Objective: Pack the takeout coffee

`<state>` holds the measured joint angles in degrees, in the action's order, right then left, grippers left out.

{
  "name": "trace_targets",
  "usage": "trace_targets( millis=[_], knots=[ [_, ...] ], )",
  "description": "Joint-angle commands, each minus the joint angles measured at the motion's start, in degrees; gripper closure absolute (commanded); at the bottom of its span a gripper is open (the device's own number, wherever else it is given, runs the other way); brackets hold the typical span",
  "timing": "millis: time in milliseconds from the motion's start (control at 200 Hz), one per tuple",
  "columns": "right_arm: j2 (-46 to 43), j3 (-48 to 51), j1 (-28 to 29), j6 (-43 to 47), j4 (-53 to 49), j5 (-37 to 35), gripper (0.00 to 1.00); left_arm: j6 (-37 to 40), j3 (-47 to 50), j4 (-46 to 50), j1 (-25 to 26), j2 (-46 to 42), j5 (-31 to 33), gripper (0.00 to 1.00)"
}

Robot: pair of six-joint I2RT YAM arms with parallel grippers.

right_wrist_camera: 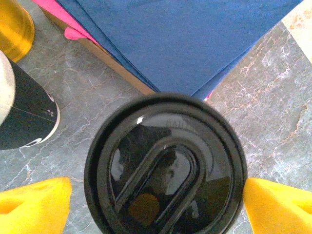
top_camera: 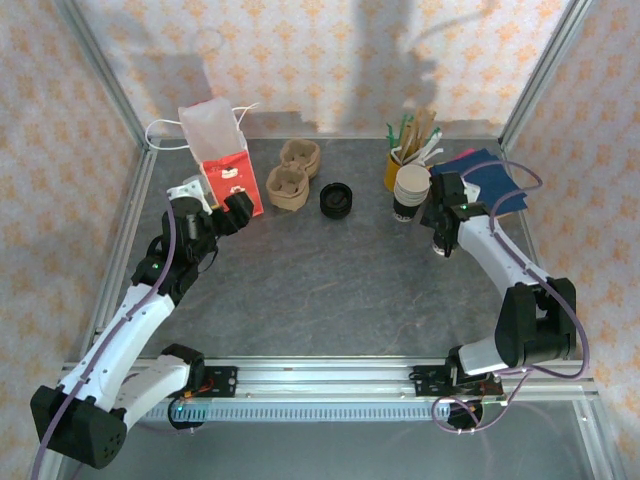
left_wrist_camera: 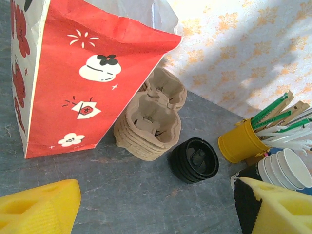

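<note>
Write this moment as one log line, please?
left tool: open, empty | right tool: open, around takeout coffee | takeout coffee: standing on table

On the grey table [top_camera: 330,280] before me, a red paper bag [left_wrist_camera: 83,83] stands upright, with a stack of pulp cup carriers [left_wrist_camera: 151,122] just beside it and a pile of black lids [left_wrist_camera: 194,160] near those. Further to my right I see a yellow pot [left_wrist_camera: 239,142] of stirrers, nested white cups [left_wrist_camera: 285,168] beside it, and a stack of blue napkins [right_wrist_camera: 185,39].
</note>
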<state>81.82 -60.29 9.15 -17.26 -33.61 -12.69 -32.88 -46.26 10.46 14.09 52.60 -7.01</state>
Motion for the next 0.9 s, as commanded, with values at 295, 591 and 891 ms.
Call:
trace_targets(
  millis=[295,591,891],
  knots=[
    [-10.19,-11.19,-0.47,3.16,-5.94,3.32,0.09,1.51,-1.94,1.41,-0.46,-1.36,1.53,0.16],
    [-22.13,-5.7,-0.47,0.42,10.26,36.85,0.12,0.33,-2.48,-0.99,-0.44,0.07,0.07,0.16],
    [-21.4,3.96,6.66,-4.46,25.83,45.54,0.13,-5.89,-2.04,-8.16,0.46,6.64,-4.78,0.22]
  ],
)
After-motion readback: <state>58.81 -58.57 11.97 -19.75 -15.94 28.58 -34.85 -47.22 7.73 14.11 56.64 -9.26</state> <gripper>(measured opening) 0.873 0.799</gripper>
